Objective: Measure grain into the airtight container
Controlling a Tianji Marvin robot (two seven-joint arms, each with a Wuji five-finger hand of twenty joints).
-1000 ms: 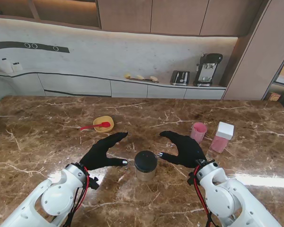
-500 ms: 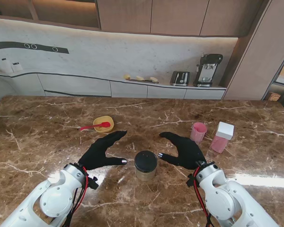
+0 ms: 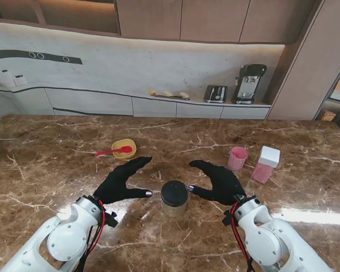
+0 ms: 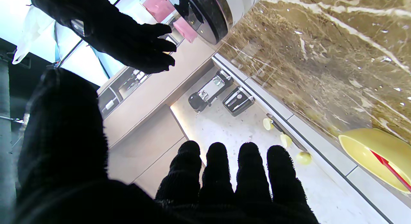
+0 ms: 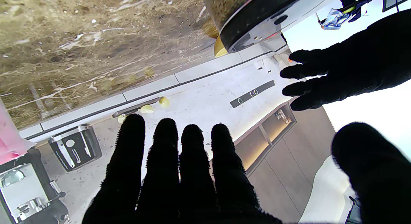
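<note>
Container: a squat clear canister with a black lid [image 3: 174,198] stands upright on the brown marble table [image 3: 56,147], between the two hands and close to the robot's side of the table.
Left hand: the black-gloved left hand [image 3: 122,181] sits just left of the canister, fingers spread and thumb reaching toward it, holding nothing; the stand view shows a small gap between thumb tip and canister.
Right hand: the black-gloved right hand [image 3: 218,178] mirrors it on the right, fingers apart and empty, thumb very near the lid; whether it touches I cannot tell.
Farther off: a yellow bowl [image 3: 123,149] holding a red spoon [image 3: 113,151] lies beyond the left hand; a pink cup [image 3: 237,158] and a pink box with a white lid [image 3: 266,164] stand beyond the right hand.
Left wrist view: four fingers [image 4: 218,172] extended side by side, the canister lid's rim [image 4: 205,15] and the opposite hand [image 4: 128,40] open across from it.
Right wrist view: the same from the other side, straight fingers [image 5: 167,166], the canister's dark rim [image 5: 257,15], the left hand [image 5: 346,69] open.
</note>
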